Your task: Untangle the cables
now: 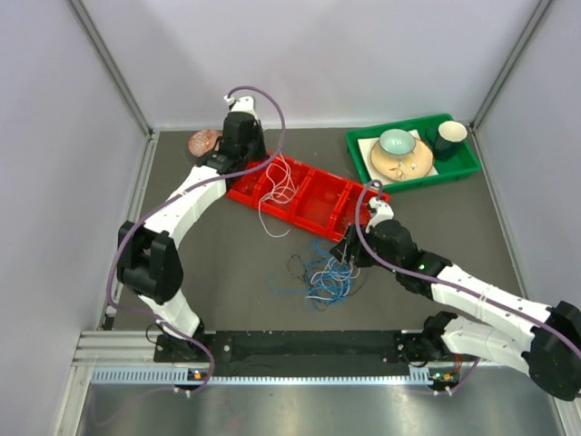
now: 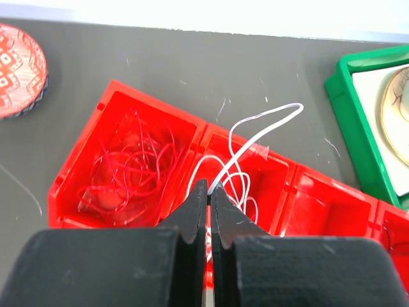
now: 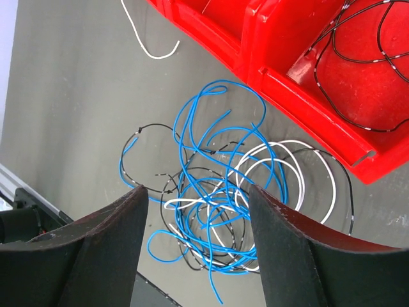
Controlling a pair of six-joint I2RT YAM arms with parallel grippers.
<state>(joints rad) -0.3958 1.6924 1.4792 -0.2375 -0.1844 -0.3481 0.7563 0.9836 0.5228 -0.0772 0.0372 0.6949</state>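
- A white cable is pinched in the left claw over the red tray, evidently for sorting.
- The right claw is held wide above the tangle for picking.

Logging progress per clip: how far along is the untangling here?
Done: red cables lie in an end compartment of the red tray, black cables in another. In hand: the left gripper is shut on a white cable above the compartment with white ones; the right gripper hangs open over the pile. Left: that pile of blue, white and black cables.
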